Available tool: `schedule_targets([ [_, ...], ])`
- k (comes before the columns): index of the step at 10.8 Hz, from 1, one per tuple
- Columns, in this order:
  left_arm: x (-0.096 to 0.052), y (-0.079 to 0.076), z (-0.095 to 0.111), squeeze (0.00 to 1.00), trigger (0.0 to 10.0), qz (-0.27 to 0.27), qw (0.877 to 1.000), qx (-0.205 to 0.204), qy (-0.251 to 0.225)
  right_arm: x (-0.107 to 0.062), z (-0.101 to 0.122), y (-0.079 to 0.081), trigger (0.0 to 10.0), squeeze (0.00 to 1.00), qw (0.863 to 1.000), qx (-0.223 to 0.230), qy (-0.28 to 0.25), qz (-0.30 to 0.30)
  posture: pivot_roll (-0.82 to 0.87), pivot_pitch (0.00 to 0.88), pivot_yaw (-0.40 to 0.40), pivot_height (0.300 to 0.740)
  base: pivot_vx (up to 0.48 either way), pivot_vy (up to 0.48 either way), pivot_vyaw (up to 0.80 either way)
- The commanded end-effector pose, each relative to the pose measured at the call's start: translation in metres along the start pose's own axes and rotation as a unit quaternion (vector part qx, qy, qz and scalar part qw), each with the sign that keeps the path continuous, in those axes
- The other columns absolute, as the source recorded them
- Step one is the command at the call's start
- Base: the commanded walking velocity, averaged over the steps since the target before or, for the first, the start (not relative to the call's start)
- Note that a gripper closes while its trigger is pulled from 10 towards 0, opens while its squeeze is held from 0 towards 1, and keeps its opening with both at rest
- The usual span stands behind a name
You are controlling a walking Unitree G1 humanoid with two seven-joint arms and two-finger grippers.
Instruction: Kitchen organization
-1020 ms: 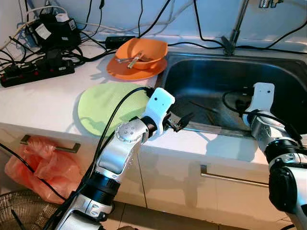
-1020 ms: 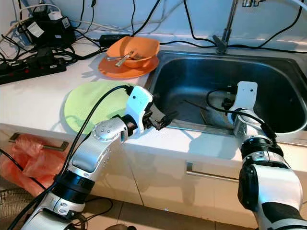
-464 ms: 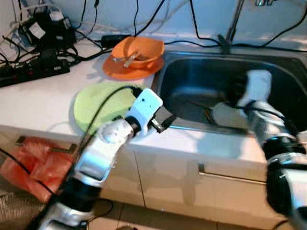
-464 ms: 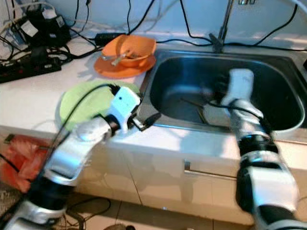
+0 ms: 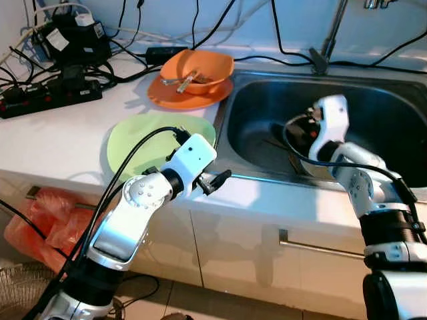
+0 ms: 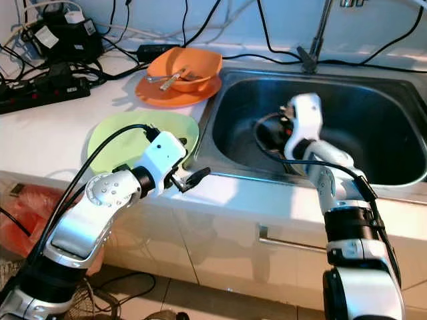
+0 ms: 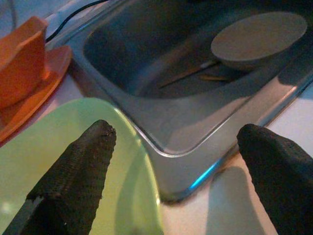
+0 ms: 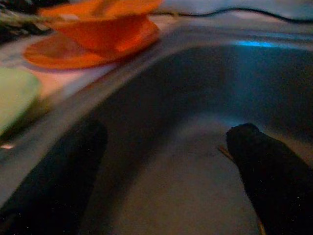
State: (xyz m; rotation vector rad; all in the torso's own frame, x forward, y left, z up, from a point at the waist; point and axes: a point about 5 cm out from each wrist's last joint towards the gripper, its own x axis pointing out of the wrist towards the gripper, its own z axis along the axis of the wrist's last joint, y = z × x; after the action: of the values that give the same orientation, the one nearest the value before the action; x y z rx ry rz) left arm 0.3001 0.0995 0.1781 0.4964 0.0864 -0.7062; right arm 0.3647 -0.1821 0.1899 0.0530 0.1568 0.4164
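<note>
Left eye: a flat, pale green plate [image 5: 143, 143] lies on the white counter [image 5: 60, 133] beside the sink [image 5: 373, 107]; the left gripper [image 5: 215, 181] hangs over its edge. Left wrist: fingers [image 7: 73, 171] spread wide, holding nothing. Right wrist: the right gripper [image 8: 161, 166], now higher over the sink, fingers apart, empty.

Left gripper [image 7: 171, 161] and right gripper [image 8: 161, 166] both spread wide

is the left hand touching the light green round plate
Apart. The left wrist view shows the left hand open, its fingers hovering over the light green round plate and the steel sink's rim, gripping nothing.
</note>
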Motion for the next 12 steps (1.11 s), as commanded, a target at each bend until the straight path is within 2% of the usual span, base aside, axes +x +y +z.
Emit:
schedule_targets([
  [1,-0.006,0.004,-0.003,1.00,10.0,0.004,0.999,0.040,0.013,-0.003,0.003,0.004,10.0,1.00,1.000,0.001,0.001,0.010,0.05,0.054,0.062,0.740,0.000,0.000,0.00],
  [3,-0.014,0.007,-0.007,1.00,10.0,-0.005,0.995,0.088,0.041,-0.009,0.008,0.013,10.0,1.00,1.000,0.004,0.004,0.025,0.06,0.055,0.065,0.740,0.000,0.000,0.00],
  [6,-0.023,0.009,-0.012,1.00,10.0,-0.001,0.993,0.108,0.056,-0.014,0.012,0.024,10.0,1.00,0.998,0.006,0.009,0.056,0.07,0.060,0.063,0.740,0.000,0.000,0.00],
  [7,-0.026,0.009,-0.014,0.81,10.0,0.012,0.992,0.110,0.060,-0.016,0.013,0.030,10.0,1.00,0.997,0.006,0.010,0.074,0.07,0.062,0.063,0.740,0.000,0.000,0.00],
  [8,-0.028,0.011,-0.018,0.00,10.0,0.017,0.990,0.118,0.069,-0.016,0.014,0.032,10.0,1.00,0.997,0.008,0.010,0.077,0.07,0.063,0.063,0.740,0.000,0.000,0.00],
  [9,-0.033,0.014,-0.022,0.00,10.0,0.020,0.988,0.131,0.083,-0.015,0.014,0.036,10.0,1.00,0.997,0.012,0.009,0.080,0.08,0.063,0.064,0.740,0.000,0.000,0.00],
  [10,-0.038,0.017,-0.027,0.00,10.0,0.033,0.988,0.117,0.094,-0.015,0.015,0.037,10.0,1.00,0.997,0.012,0.010,0.082,0.08,0.062,0.066,0.740,0.000,0.000,0.00],
  [12,-0.048,0.020,-0.041,0.00,10.0,0.054,0.984,0.121,0.120,-0.015,0.015,0.038,10.0,1.00,0.997,0.013,0.010,0.080,0.09,0.061,0.063,0.740,0.000,0.000,0.00],
])
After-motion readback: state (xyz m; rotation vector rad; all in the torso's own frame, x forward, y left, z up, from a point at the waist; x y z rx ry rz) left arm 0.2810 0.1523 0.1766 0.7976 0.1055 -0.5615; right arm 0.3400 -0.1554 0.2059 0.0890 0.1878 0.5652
